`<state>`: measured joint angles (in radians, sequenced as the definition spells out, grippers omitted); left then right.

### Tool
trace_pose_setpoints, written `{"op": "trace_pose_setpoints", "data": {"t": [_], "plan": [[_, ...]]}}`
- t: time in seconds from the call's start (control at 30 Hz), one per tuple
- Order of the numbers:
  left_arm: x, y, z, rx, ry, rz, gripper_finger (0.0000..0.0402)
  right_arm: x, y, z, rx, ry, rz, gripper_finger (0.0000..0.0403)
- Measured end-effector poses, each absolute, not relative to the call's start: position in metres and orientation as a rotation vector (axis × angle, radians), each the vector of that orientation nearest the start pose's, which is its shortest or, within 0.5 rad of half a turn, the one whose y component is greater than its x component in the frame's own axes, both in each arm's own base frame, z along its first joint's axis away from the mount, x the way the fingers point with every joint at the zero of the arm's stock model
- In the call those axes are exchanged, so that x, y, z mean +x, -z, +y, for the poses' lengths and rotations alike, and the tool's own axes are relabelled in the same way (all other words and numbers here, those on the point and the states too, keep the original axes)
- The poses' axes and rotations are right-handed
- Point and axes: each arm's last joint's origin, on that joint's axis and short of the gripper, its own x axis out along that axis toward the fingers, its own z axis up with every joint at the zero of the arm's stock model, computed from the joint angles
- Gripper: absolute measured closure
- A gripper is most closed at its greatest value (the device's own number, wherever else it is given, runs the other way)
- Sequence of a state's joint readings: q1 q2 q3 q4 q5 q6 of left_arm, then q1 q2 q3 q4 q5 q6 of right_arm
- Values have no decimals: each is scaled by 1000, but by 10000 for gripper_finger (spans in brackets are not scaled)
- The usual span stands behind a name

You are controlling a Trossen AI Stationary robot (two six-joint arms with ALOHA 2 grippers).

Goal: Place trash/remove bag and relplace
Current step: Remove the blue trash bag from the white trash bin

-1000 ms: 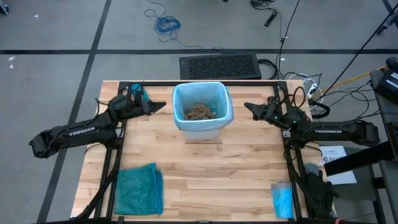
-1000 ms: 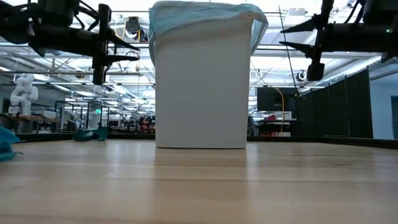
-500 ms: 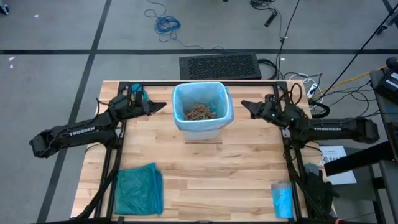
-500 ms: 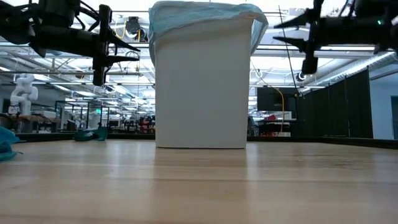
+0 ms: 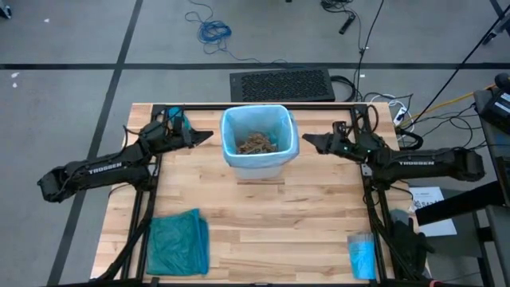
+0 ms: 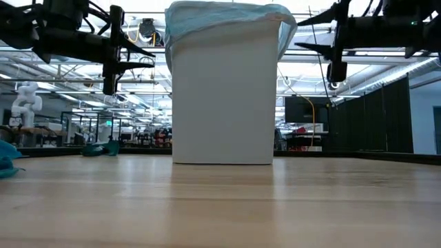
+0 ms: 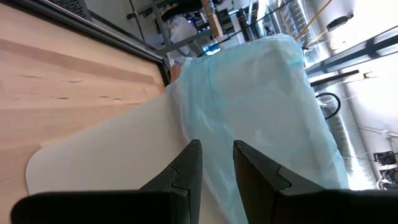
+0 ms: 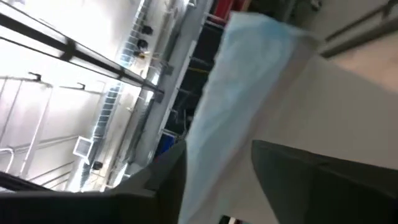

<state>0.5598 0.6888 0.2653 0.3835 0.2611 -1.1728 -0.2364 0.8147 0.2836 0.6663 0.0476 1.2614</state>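
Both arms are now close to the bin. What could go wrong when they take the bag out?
The right tool is close to the bag rim; it might push the white bin rather than grip film. The thin bag could tear. Lifted unevenly, it may spill the paper scraps.

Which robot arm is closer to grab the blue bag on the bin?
Probably the right. The right pincer is open and almost at the bag over the bin's rim. The left pincer waits farther back from the bin.

Grey floor (image 5: 64, 48); blue cable (image 5: 213, 32)
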Motion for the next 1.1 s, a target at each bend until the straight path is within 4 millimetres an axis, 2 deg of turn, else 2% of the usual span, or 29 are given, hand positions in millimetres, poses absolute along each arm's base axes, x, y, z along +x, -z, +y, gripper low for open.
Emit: {"op": "trace_pose_setpoints", "data": {"t": [0.17, 0.3, 0.73, 0.93, 1.1], "plan": [[139, -222, 78, -1180, -279, -138, 314, 179, -230, -45, 1261, 177, -281, 159], [140, -222, 78, -1180, -274, -135, 314, 183, -233, -46, 1246, 158, -354, 144], [140, -221, 78, -1175, -272, -126, 314, 194, -224, -50, 1285, 154, -356, 176], [140, -221, 78, -1177, -273, -124, 314, 193, -230, -50, 1270, 117, -418, 181], [140, -221, 78, -1175, -274, -123, 314, 194, -235, -50, 1264, 92, -447, 210]]}}
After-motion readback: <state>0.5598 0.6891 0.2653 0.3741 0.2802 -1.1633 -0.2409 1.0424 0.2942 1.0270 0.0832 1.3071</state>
